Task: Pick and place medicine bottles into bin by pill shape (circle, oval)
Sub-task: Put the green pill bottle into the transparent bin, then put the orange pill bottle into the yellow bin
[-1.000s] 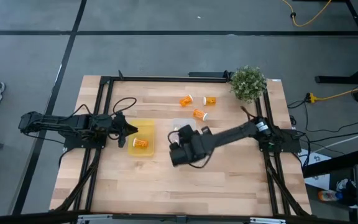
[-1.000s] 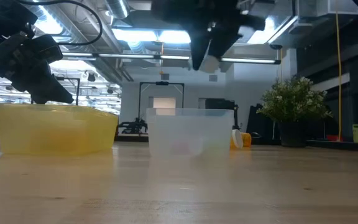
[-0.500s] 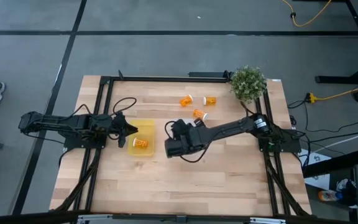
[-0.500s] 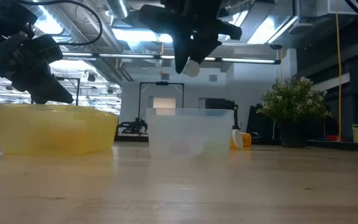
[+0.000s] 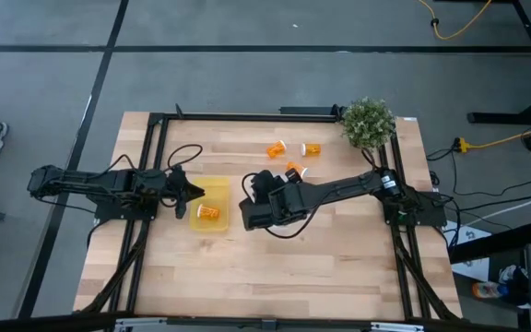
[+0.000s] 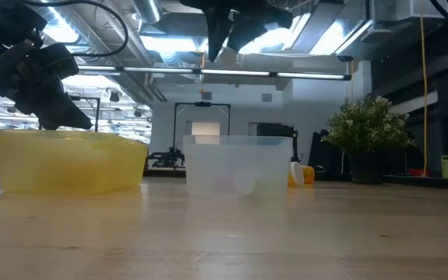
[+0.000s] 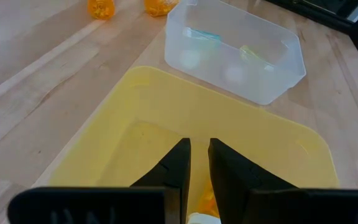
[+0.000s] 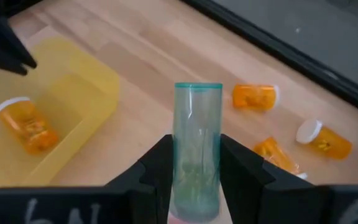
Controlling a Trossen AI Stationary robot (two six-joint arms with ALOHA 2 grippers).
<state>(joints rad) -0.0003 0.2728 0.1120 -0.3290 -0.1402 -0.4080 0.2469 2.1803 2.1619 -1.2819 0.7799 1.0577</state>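
Now, teal bottle clamped in right end effector

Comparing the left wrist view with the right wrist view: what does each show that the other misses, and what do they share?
Only the left wrist view shows the clear bin, holding pale bottles, and the left gripper with jaws nearly shut above the yellow bin. Only the right wrist view shows the right gripper shut on a teal medicine bottle, plus a third loose orange bottle. Both show the yellow bin and orange bottles lying on the table.
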